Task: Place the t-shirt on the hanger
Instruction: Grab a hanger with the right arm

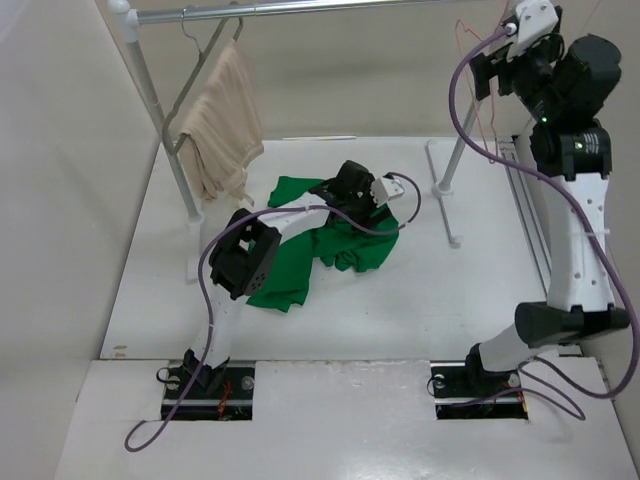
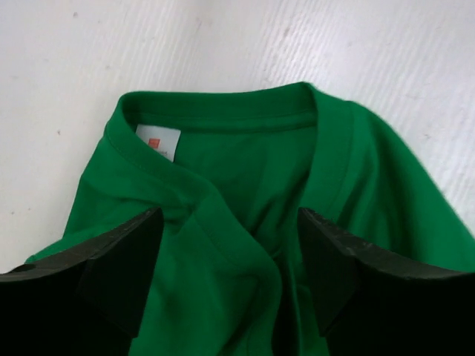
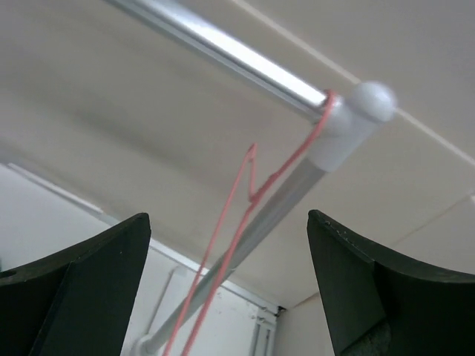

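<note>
The bright green t-shirt [image 1: 335,248] lies crumpled on the white table. My left gripper [image 1: 380,200] hovers low over its collar, open, with one finger on each side of a fold of cloth. In the left wrist view the collar [image 2: 223,111] and its white neck label [image 2: 157,141] lie just ahead of the left gripper [image 2: 230,222]. My right gripper [image 1: 488,72] is raised at the rack's right end, open and empty. The pink-red wire hanger [image 3: 236,215] hangs by its hook from the rail, seen between the right fingers [image 3: 111,267], beyond them. It shows faintly in the top view [image 1: 478,45].
A metal clothes rack rail [image 1: 330,8] spans the back, with legs at left [image 1: 175,160] and right [image 1: 445,200]. A beige garment [image 1: 222,120] hangs on another hanger at the left end. Walls close in on the left and back.
</note>
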`<state>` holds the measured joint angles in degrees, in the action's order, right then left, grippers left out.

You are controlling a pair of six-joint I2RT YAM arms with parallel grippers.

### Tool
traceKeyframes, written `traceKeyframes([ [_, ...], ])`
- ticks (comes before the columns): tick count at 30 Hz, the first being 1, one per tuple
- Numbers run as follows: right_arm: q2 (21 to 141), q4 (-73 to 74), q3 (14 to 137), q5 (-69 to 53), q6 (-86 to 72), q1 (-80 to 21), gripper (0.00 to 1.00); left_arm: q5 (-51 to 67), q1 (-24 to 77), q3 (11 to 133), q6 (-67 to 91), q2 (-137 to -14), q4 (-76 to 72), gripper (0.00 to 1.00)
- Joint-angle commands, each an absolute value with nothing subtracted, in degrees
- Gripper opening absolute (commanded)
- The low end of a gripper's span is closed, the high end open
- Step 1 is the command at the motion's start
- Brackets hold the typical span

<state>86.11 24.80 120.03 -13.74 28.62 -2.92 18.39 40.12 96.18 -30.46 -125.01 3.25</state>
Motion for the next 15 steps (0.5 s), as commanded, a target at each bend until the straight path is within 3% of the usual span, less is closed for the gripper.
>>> traceKeyframes([
  [1, 91.7, 26.6, 122.4, -21.4, 25.1, -1.3, 0.90, 15.2, 39.8, 98.3, -28.8, -125.0, 1.1, 0.68],
  [3, 93.1, 25.1, 122.4, -21.4, 24.5, -0.8, 0.87, 15.2, 39.8, 98.3, -28.8, -125.6, 1.1, 0.60],
  [4, 93.6, 25.0, 122.4, -20.7, 23.8, -0.3, 0.85, 15.2, 39.8, 97.7, -28.8, -125.6, 0.6, 0.49],
  [7, 94.4, 24.4, 122.4, -18.9, 23.8, -0.3, 0.80, 15.9, 39.8, 97.6, -28.8, -125.6, 0.6, 0.31],
  [8, 94.4, 23.7, 121.6, -18.2, 23.8, -0.3, 0.79, 16.8, 39.8, 97.6, -28.8, -125.6, 1.4, 0.17],
  [10, 94.4, 23.7, 121.1, -18.2, 23.8, -0.3, 0.68, 17.9, 39.8, 97.6, -28.2, -125.6, 2.1, 0.03],
  [15, 92.4, 21.9, 117.4, -21.4, 23.8, 0.9, 0.37, 20.0, 39.3, 97.6, -27.1, -124.3, 2.6, 0.00],
])
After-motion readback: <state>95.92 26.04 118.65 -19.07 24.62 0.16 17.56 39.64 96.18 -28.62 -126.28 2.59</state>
